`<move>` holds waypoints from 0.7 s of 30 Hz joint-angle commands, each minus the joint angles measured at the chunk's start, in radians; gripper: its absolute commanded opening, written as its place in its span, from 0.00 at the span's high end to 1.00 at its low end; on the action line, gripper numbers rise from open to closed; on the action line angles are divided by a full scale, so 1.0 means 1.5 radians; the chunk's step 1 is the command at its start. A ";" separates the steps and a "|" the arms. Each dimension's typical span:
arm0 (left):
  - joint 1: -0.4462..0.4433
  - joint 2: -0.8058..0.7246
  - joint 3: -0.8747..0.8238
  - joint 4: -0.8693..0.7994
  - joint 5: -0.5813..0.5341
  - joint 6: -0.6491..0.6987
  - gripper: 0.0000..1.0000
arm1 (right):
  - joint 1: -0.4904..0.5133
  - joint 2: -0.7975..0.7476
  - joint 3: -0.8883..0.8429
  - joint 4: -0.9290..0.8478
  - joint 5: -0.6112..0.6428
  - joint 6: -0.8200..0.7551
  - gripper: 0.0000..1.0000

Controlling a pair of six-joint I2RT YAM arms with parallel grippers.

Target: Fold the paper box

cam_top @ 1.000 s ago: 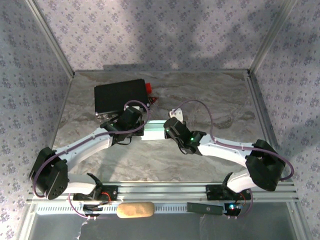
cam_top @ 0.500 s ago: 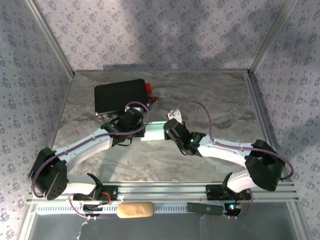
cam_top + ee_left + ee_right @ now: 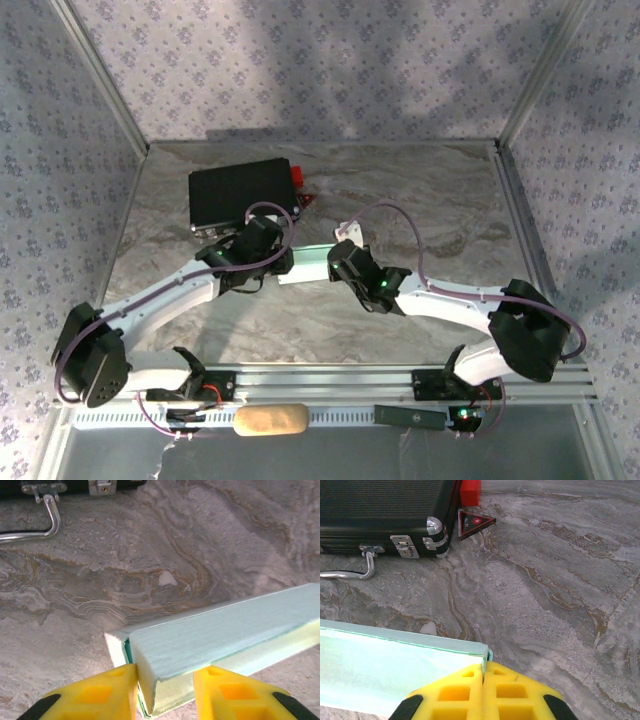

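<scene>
Box sits mid-table, strung betw the 2 grippers, on the arms' side of the black case and not touching it. From the top view it reads as a narrow pale-blue bar slanting up to the right. It already looks like a closed long tube w/ its walls up, so I'd judge the main fold done and the ends are what's left. L gripper straddles the box's left end, 1 yellow finger each side, both right against the card. Can't tell if they're squeezing or just slack around it. Why there: that end shows a loose flap, a pale lip beside the wall, so bracketing it prob keeps the tube square and lines the flap up for tucking. R gripper is clamped fully, fingers meeting, w/ the box's right-end corner running straight into the seam. So it looks to be nipping a thin card edge, i.e. anchoring the box so it can't slide or twist while the other end gets worked. Risk: card is thin, so a hard push from L could buckle a wall or pull it out of R's pinch. Next move prob needs a gentle inward press on the left flap.
</scene>
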 commanded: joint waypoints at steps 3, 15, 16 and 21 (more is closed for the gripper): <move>-0.005 -0.050 0.015 0.004 0.031 -0.033 0.61 | 0.012 0.003 -0.013 -0.021 -0.018 -0.014 1.00; 0.008 -0.039 -0.011 -0.011 0.039 -0.037 0.57 | 0.018 0.012 0.003 -0.025 -0.020 -0.014 1.00; 0.008 -0.042 -0.014 -0.011 0.037 -0.040 0.57 | 0.018 0.013 0.003 -0.026 -0.018 -0.014 1.00; 0.007 -0.078 -0.023 -0.020 0.022 -0.050 0.56 | 0.020 0.018 0.012 -0.033 -0.015 -0.013 1.00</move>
